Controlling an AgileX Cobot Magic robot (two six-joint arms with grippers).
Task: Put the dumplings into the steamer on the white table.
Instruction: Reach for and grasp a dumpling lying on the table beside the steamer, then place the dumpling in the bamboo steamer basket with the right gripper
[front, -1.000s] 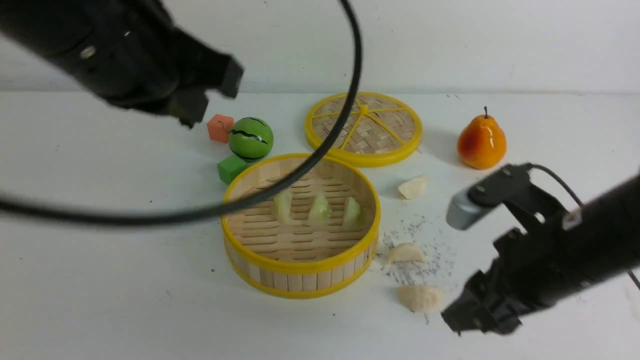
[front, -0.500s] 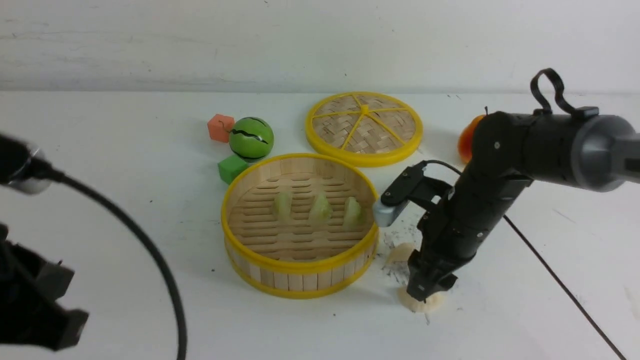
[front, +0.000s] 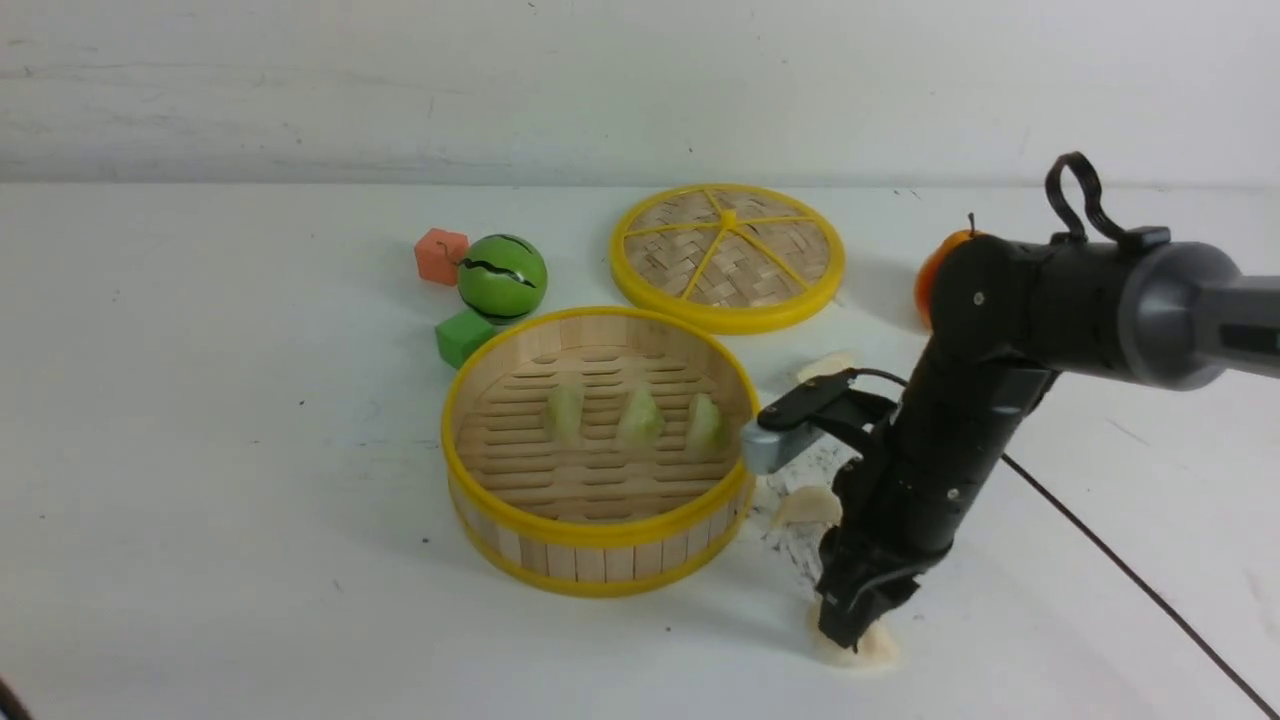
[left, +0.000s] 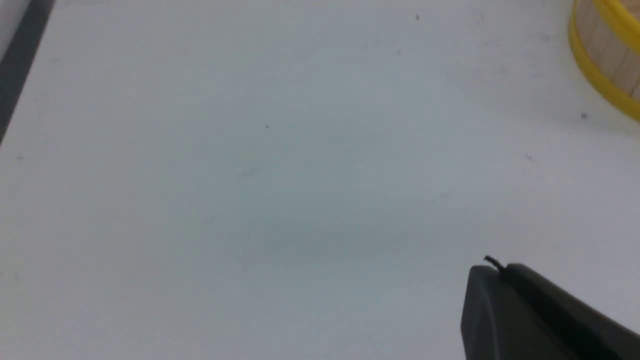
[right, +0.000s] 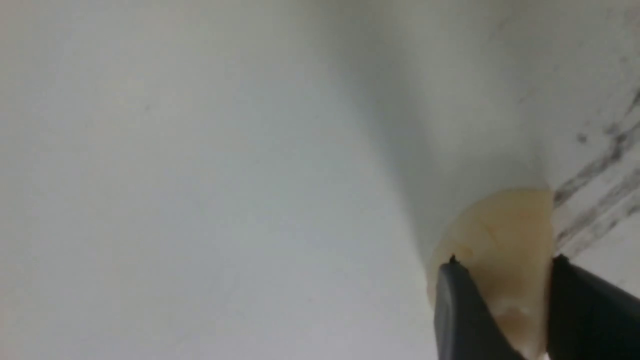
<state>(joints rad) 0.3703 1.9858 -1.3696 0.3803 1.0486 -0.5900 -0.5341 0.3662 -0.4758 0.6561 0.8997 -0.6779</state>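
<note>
The right arm (front: 1000, 400) comprises matte black jointed links with small silver screws, one grey cylindrical segment (front: 1170, 310), a looped black cable (front: 1075, 195), a silver-grey camera (front: 765, 450) on a black bracket, and a tapered black claw (front: 848, 632).

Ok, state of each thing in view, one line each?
steamer: open, upright, three green dumplings inside.
lid: off, flat on white table.
nearest cream dumpling: on white table, pinched by right gripper.
two other cream dumplings: loose on white table.
right gripper: shut on nearest cream dumpling.
left gripper: shut, empty.
</note>
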